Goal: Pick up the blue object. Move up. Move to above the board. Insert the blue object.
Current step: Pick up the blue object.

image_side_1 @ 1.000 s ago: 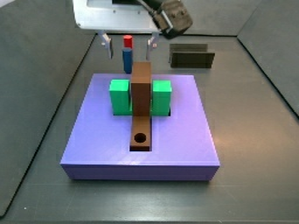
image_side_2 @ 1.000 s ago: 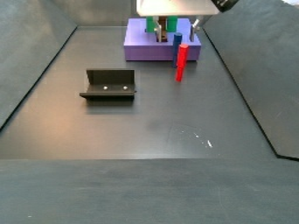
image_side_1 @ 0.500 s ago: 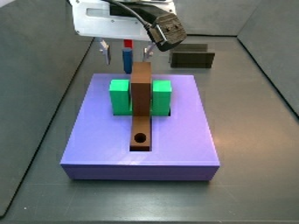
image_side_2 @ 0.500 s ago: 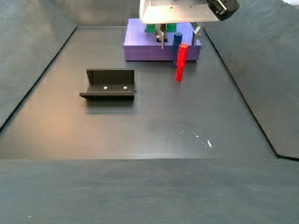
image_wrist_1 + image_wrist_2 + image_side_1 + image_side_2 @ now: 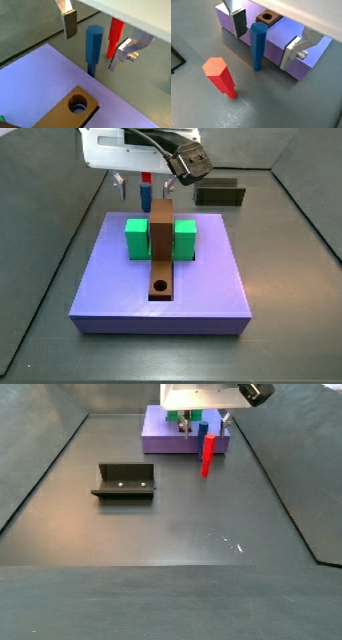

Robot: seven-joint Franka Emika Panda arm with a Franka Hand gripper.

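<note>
Gripper (image 5: 266,37) sits low at the far end of the lavender slab (image 5: 187,288), just off its back edge, with the white wrist housing (image 5: 123,150) above it. Jaws are spread wide; in both wrist views one finger (image 5: 69,24) stands on one side of the blue object (image 5: 257,46) and the other finger (image 5: 120,53) on the opposite side, with clear gaps to each, so nothing is gripped. The blue object (image 5: 93,49) is a separate blue peg standing upright on the dark floor (image 5: 174,524), right beside the slab's wall and between the fingers. A red peg (image 5: 222,77) stands upright on the floor near it, apart from it and outside the jaws; in a wrist view it shows as a red post (image 5: 115,36) behind the blue one. In a side view the blue object (image 5: 143,192) is only a thin sliver under the housing, and whether it touches the slab wall cannot be told from there. The board (image 5: 162,253) lies along the slab's middle, flanked by two green blocks (image 5: 138,238), a round hole (image 5: 160,286) at each end. In a wrist view one end of the board with its hole lies on the slab, close to the blue object's base. The fixture (image 5: 126,481) stands on the floor, well apart from the slab.
</note>
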